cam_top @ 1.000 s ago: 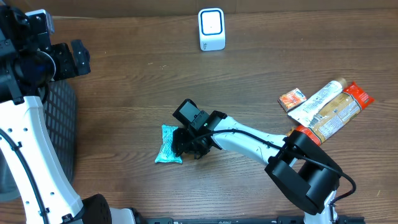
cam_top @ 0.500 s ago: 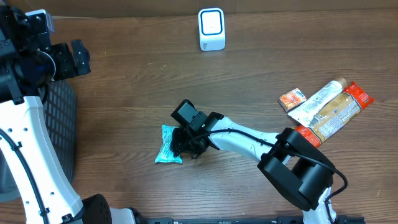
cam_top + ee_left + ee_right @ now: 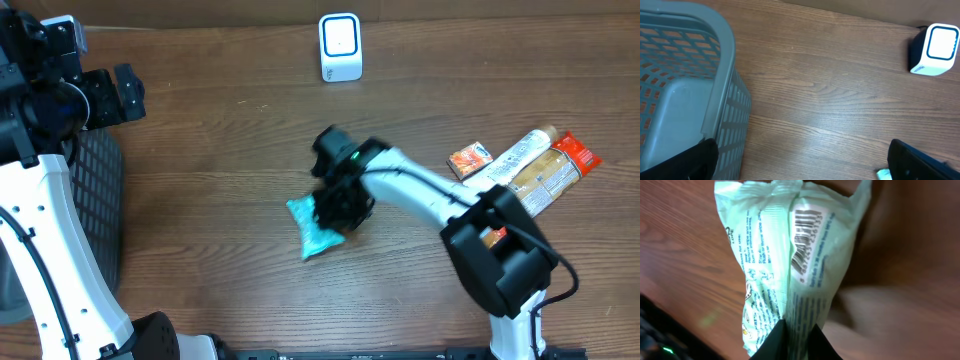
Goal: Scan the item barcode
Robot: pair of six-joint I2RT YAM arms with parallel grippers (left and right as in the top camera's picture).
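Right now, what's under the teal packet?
Only the wooden table shows around the teal packet, which the right tool pinches at one end. The patch directly beneath it is covered in every view.

Overhead: right gripper (image 3: 332,212) covers the near end of the packet (image 3: 314,237); its fingertips are hidden.
Right wrist: packet's near end hidden behind the fingers (image 3: 771,345); barcode (image 3: 806,237) digits and side print blurred.
Left wrist: only finger stubs (image 3: 687,161) show; basket (image 3: 725,55) cut off to their left, scanner (image 3: 935,50) far right.
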